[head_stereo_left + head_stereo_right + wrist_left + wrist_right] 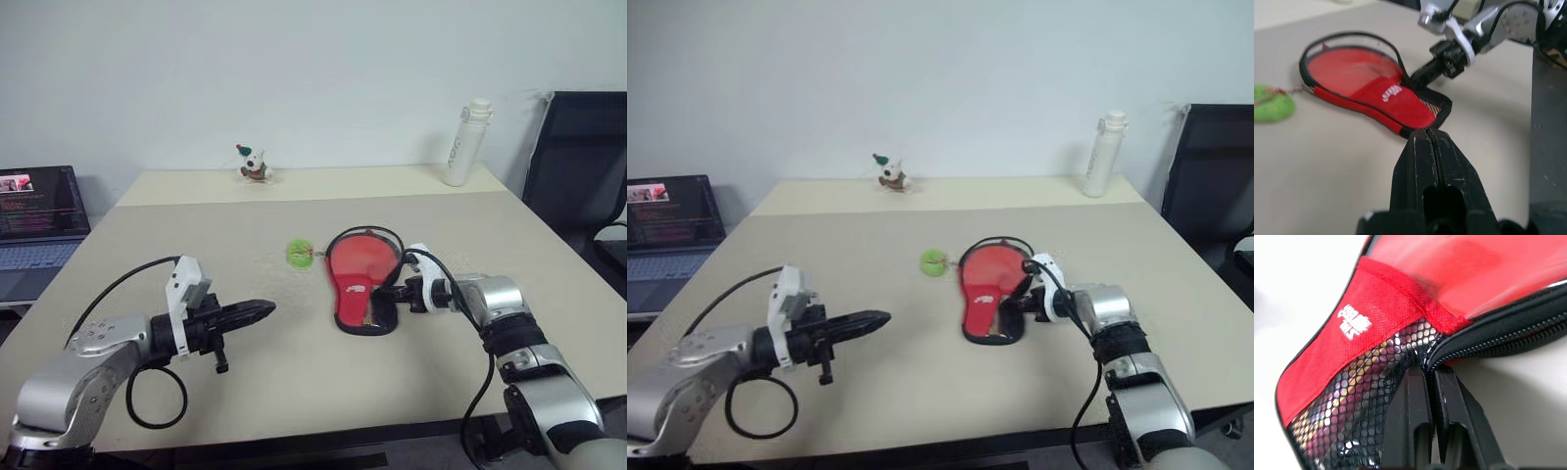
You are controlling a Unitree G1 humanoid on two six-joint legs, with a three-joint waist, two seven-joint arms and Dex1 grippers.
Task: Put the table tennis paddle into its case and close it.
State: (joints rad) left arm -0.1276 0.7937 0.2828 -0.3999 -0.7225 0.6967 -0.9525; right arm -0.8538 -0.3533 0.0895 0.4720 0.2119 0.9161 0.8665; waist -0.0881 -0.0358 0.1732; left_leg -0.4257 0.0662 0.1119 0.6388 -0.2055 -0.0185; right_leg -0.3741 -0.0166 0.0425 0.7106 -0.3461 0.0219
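Observation:
The red and black case [378, 319] lies in the middle of the table with its zip open and its rim lifted at the round end. The table tennis paddle [361, 257] lies inside, its red face showing, with the handle end under the mesh and the red logo patch [1393, 93]. My right gripper [384, 294] comes in from the right and is shut on the case's zip edge [1484, 345] by the narrow end. My left gripper [265, 310] hovers shut and empty to the left of the case, pointing toward it.
A small green ball [299, 254] lies just left of the case's round end. At the table's far edge stand a little toy figure [255, 164] and a white bottle [463, 142]. A laptop [39, 211] sits off the left side, and a dark chair [578, 166] stands at right.

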